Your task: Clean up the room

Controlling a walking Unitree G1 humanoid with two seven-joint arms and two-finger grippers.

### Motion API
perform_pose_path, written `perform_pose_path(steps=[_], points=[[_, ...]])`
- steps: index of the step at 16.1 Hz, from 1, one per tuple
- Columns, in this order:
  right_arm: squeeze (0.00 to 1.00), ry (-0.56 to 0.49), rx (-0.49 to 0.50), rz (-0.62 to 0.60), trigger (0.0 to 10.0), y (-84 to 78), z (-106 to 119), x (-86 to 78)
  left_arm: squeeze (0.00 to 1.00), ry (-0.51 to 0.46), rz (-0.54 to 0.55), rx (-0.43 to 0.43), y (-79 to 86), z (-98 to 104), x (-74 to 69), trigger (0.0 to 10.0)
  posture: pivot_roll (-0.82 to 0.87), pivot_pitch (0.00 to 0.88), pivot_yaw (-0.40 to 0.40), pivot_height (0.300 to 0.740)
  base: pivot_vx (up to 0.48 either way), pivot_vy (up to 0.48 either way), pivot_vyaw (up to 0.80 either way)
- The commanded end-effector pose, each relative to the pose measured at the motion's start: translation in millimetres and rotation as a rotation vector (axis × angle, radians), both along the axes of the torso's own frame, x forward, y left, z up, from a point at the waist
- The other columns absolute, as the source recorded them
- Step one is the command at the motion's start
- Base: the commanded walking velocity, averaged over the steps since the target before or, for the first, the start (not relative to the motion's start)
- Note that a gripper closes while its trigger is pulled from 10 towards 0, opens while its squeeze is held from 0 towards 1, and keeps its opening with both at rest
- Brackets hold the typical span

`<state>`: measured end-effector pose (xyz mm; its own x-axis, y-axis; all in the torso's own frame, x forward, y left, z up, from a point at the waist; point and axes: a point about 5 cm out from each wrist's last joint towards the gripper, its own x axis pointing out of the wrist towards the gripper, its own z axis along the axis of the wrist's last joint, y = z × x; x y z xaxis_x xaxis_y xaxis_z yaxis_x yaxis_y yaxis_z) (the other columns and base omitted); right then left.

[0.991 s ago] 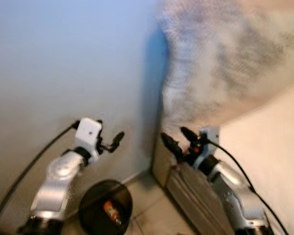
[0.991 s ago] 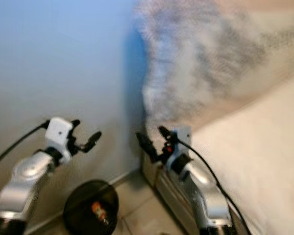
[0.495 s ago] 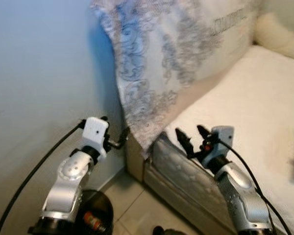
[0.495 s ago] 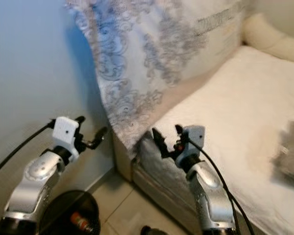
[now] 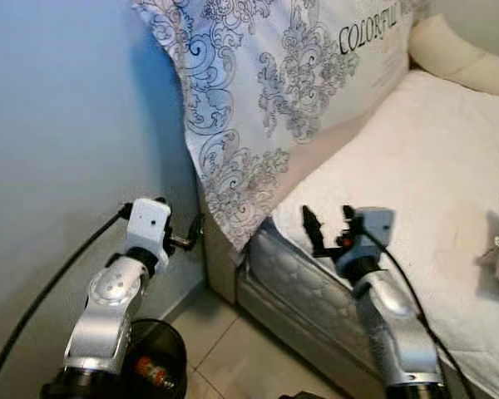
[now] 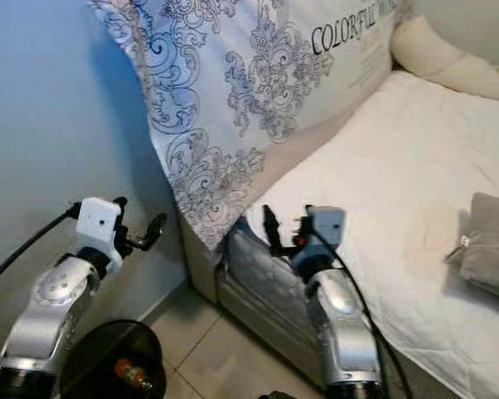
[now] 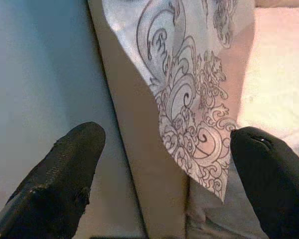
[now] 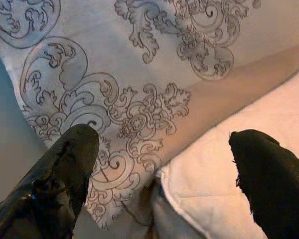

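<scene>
On floor by wall: black bin point(image 5: 162, 366) w/ bottle point(image 5: 150, 371) inside | left gripper point(image 7: 164, 174) spread | right gripper point(image 8: 164, 174) spread

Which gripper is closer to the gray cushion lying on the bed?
Right. The right gripper hangs over the mattress edge, toward the gray cushion; the left gripper is off the bed, by the wall.

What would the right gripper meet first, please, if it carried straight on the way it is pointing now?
Probably the patterned cloth hanging at the head of the bed: between the open right gripper fingers lies its lower corner, above the mattress edge. Depth is hard to judge.
</scene>
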<state>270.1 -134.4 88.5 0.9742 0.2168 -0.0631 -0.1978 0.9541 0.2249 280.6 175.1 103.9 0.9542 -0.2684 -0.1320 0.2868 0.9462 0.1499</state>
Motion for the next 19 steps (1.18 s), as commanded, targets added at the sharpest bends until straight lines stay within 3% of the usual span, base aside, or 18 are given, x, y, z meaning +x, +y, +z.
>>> perform_pose_path(steps=[1, 7, 19], points=[[0.0, -0.015, -0.021, -0.034, 10.0, -6.5, 2.5, 3.0, 0.0, -0.005, 0.0, 0.006, 0.0, 2.5, 2.9, 10.0, 0.05, 0.0, -0.012, 0.74, 0.0, 0.0, 0.0], [0.0, 0.003, -0.037, -0.086, 10.0, -14.5, -1.8, 2.0, 0.0, -0.001, 0.01, 0.013, 2.0, 1.3, -0.7, 10.0, 0.07, 0.0, -0.036, 0.74, 0.0, -0.257, 0.0], [0.0, 0.0, -0.055, -0.083, 10.0, -12.8, -2.9, -1.4, 0.0, 0.018, 0.016, 0.004, 1.7, -2.7, -3.3, 10.0, 0.06, 0.0, -0.028, 0.74, 0.0, -0.31, 0.0]])
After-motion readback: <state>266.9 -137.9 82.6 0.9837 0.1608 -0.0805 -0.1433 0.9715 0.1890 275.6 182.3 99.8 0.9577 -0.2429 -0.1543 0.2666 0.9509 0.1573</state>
